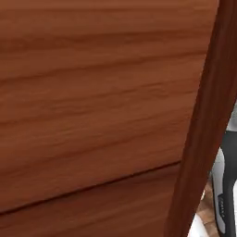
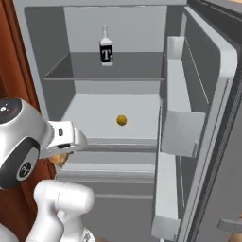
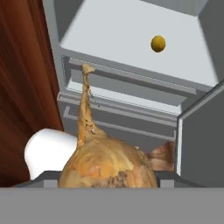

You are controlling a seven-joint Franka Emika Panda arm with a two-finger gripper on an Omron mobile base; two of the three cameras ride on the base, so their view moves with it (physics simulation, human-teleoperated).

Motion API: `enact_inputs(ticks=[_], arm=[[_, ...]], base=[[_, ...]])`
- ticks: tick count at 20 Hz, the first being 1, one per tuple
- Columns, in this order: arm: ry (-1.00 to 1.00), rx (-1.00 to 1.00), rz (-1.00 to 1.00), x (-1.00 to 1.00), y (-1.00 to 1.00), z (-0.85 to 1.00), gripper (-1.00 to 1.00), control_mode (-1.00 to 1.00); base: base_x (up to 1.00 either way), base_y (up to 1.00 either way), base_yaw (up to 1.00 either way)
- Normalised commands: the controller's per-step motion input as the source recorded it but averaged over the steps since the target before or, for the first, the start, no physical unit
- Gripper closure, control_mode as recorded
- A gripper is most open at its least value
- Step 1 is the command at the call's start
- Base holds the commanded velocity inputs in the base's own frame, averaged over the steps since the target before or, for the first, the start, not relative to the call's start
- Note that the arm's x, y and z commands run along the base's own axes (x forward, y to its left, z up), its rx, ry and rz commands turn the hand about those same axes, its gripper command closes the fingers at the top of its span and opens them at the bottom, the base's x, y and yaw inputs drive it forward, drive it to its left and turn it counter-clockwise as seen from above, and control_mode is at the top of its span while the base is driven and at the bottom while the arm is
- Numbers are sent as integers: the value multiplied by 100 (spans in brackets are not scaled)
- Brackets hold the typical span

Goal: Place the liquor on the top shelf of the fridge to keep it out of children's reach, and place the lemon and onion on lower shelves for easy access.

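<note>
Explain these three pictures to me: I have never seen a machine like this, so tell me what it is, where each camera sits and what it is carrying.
It is a white robot arm on a base that drives, rendered in a simulated kitchen. Two cameras ride on the base. The left one faces a brown wood cabinet. The right one looks past the arm into the open fridge: the liquor stands on the top shelf, and the lemon lies on the wider pale shelf below. The third camera sits on the hand, looking along the gripper. The big tan bulb in front of it is the onion, held in the gripper in front of the fridge, not yet on a shelf.
</note>
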Motion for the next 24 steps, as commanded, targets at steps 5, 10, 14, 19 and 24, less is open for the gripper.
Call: enact_inputs(ticks=[5,10,14,19,24], arm=[[0,0,0,0,0,0,100,100],[0,0,0,0,0,0,100,100],[-1,0,-1,10,0,-11,100,-100],[-3,0,-1,34,0,-45,100,-100],[-2,0,0,44,0,-37,100,-100]], base=[[73,9,-13],[66,0,-8],[39,0,-3],[0,0,0],[0,0,0]])
